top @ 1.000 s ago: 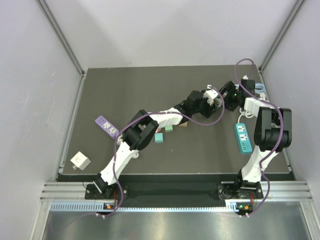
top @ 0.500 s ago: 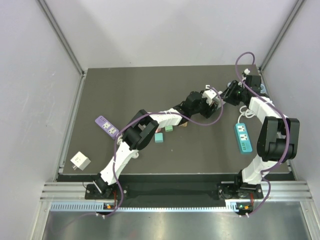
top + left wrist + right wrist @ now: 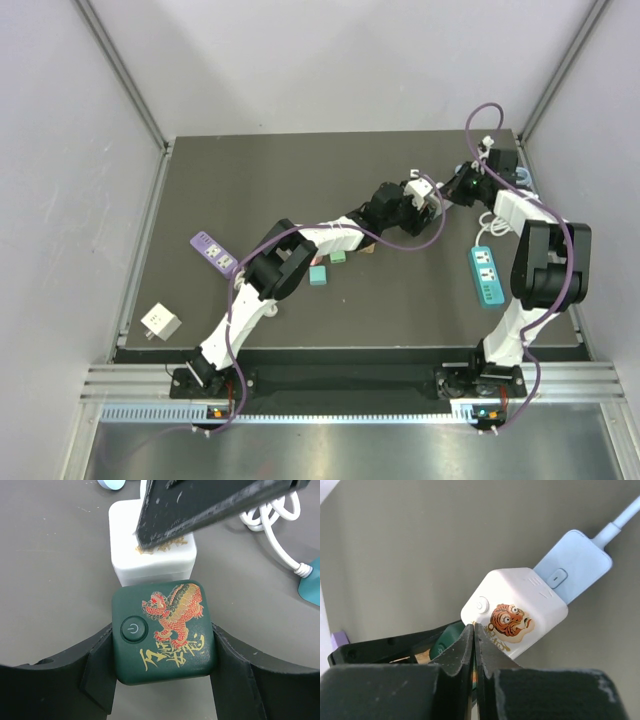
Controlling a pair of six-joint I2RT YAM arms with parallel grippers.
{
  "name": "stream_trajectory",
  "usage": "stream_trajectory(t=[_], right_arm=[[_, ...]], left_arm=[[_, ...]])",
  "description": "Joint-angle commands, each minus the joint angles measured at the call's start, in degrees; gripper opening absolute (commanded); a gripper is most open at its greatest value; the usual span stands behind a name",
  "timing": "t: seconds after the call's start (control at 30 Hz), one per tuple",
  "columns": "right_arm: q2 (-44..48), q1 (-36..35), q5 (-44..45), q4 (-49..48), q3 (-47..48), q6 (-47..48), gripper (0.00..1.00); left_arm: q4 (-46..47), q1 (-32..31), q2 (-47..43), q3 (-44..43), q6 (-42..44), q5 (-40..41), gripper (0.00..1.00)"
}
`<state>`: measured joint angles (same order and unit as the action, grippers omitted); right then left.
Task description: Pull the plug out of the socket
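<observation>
A green square plug [image 3: 165,615] with a red-and-gold dragon print and a power button lies on the dark table. It is joined end to end with a white socket cube [image 3: 150,555], which carries a tiger print [image 3: 520,615]. My left gripper [image 3: 163,645] is shut on the green plug, one finger pressed to each side. My right gripper [image 3: 474,626] is shut with nothing between its fingers. Its tips rest over the white socket's near edge [image 3: 145,540]. In the top view both grippers meet at the white socket [image 3: 424,188] at the back right.
A light blue corded plug [image 3: 575,565] sits in the far end of the white socket. A coiled white cable [image 3: 270,515] leads to a teal power strip [image 3: 486,274]. A purple strip [image 3: 214,252], a white cube [image 3: 160,320] and small teal blocks [image 3: 318,274] lie to the left.
My right gripper has gone from open to shut and has risen a little over the white socket. The left gripper and the green plug have not moved.
</observation>
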<state>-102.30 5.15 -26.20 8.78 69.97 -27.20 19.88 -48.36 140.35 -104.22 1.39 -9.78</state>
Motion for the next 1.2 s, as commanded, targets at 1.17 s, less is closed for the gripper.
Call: stream_trajectory(t=[1.17], right_arm=[[-4.9,0.8,6.6,-2.4,-10.3,0.0,0.0]], left_arm=[[5.5,1.3,-6.1,-1.6,-24.0,-7.5,0.0]])
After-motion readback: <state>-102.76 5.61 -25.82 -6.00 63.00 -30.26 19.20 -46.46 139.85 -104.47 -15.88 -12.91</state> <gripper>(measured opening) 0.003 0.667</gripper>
